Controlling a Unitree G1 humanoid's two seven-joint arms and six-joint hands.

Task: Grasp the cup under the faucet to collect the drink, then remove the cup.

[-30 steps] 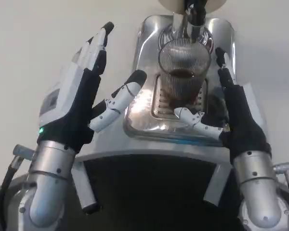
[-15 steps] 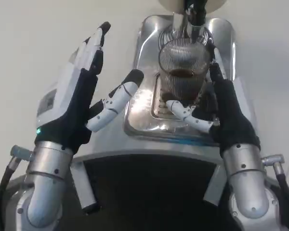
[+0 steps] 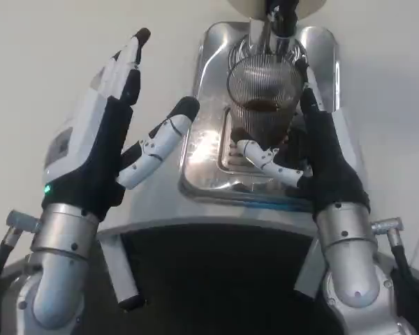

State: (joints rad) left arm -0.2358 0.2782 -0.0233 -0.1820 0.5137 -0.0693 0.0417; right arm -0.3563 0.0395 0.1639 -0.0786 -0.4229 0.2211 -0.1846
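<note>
A white bench [image 3: 49,42] carries a steel drip tray [image 3: 209,178]. The ribbed cup [image 3: 264,98] stands under the faucet [image 3: 279,28]. The right hand [image 3: 314,164] has closed in, fingers spread beside the cup; the left hand [image 3: 105,139] has drifted outward, fingers spread.
</note>
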